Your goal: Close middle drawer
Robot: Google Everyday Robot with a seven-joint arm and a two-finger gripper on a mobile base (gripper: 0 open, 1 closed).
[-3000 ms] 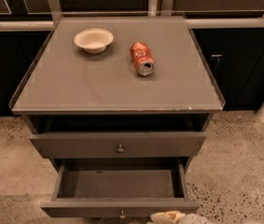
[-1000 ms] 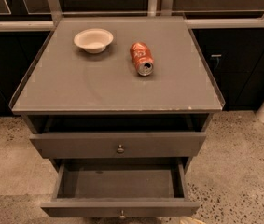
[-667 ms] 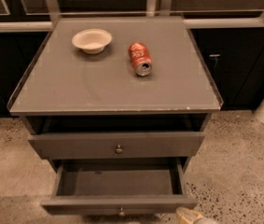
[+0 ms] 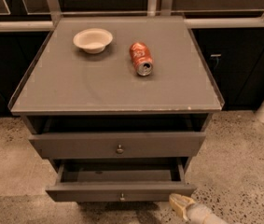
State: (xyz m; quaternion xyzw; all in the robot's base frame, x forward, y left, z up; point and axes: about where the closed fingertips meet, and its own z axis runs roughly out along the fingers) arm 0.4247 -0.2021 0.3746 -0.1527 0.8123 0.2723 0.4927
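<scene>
Middle drawer (image 4: 85,191) stands partly out. My gripper (image 4: 179,204) sits just beside its near right corner; it is closed.

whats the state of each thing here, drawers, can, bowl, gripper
middle drawer: partly open, visible interior looks empty
top drawer: out slightly, inside too dark to tell
soda can: lying on its side, top end facing the camera
bowl: upright, looks empty
gripper: low, beside the middle drawer's front right corner
</scene>
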